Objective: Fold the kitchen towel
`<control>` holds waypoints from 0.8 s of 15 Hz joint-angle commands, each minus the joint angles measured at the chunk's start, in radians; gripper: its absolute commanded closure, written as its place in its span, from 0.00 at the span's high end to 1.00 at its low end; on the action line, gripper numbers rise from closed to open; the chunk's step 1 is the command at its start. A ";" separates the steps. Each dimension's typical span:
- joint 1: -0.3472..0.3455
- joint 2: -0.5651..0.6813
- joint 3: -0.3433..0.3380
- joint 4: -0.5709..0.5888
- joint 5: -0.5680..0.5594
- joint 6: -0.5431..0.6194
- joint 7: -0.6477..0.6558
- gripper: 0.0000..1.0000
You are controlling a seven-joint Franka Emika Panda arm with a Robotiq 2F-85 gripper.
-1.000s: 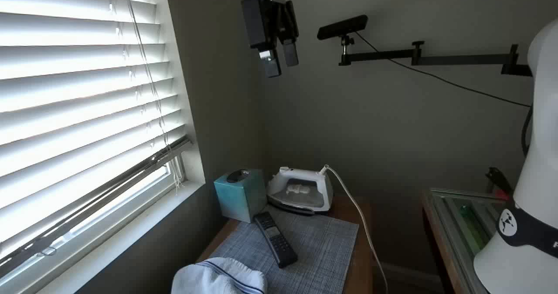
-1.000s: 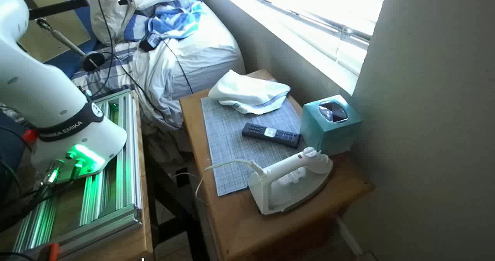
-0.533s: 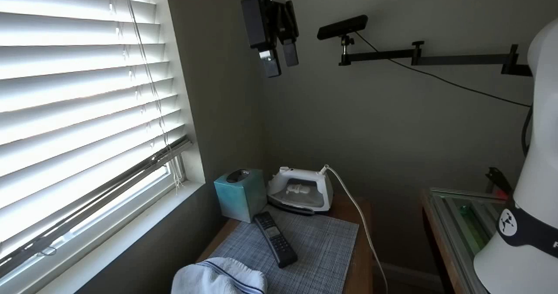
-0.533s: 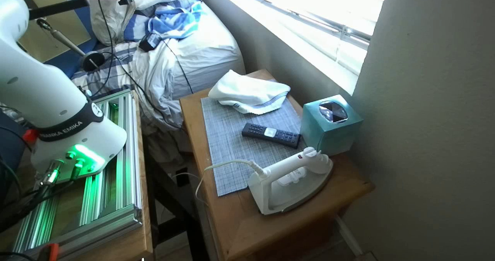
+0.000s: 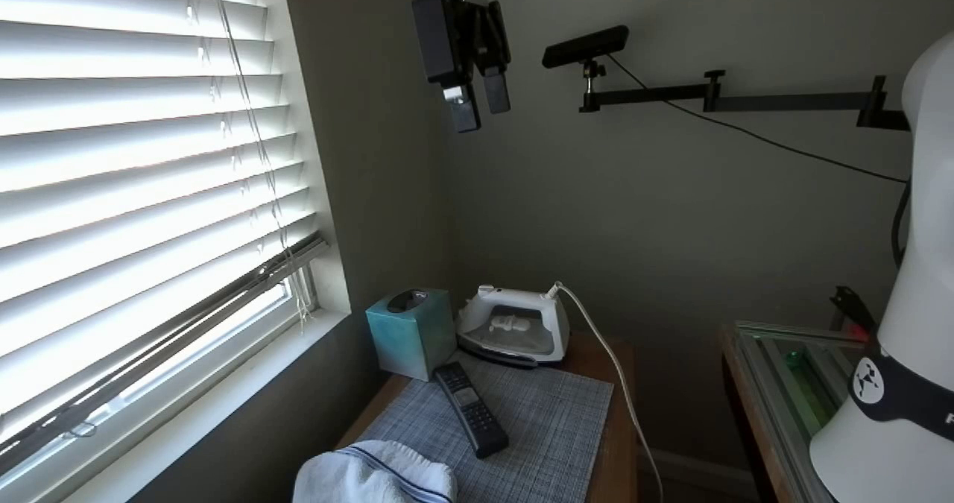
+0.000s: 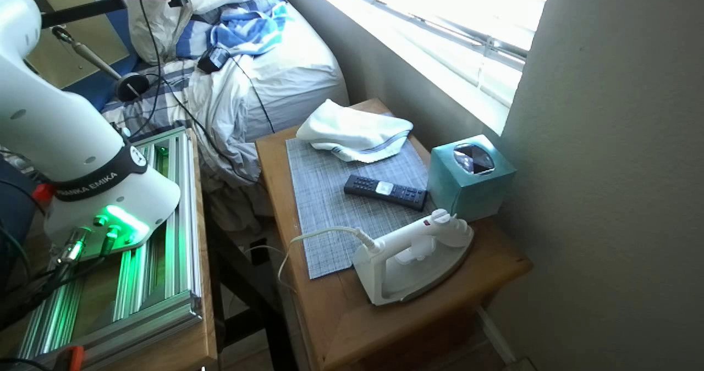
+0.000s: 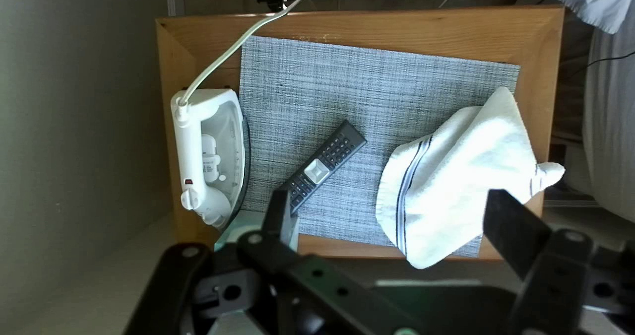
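The kitchen towel is a rumpled white cloth with dark blue stripes. It lies on a grey woven mat in both exterior views (image 5: 365,479) (image 6: 352,129), cut off by the bottom edge in one of them. In the wrist view the towel (image 7: 461,176) lies at the right, with one corner past the front table edge and another past the right edge. My gripper (image 5: 483,109) hangs high above the table, pointing down, well apart from the towel. In the wrist view my gripper (image 7: 389,198) is wide open and empty.
A black remote (image 7: 322,164) lies on the grey mat (image 7: 307,77) beside the towel. A white iron (image 6: 412,261) with a cord and a teal tissue box (image 6: 467,184) stand at one end of the wooden table (image 6: 352,327). A window with blinds (image 5: 149,153) runs alongside.
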 commanded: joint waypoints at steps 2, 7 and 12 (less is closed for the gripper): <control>0.006 0.000 -0.005 0.002 -0.002 -0.002 0.002 1.00; 0.006 0.000 -0.005 0.002 -0.002 -0.002 0.002 1.00; 0.066 0.016 -0.011 -0.075 0.181 0.007 -0.042 1.00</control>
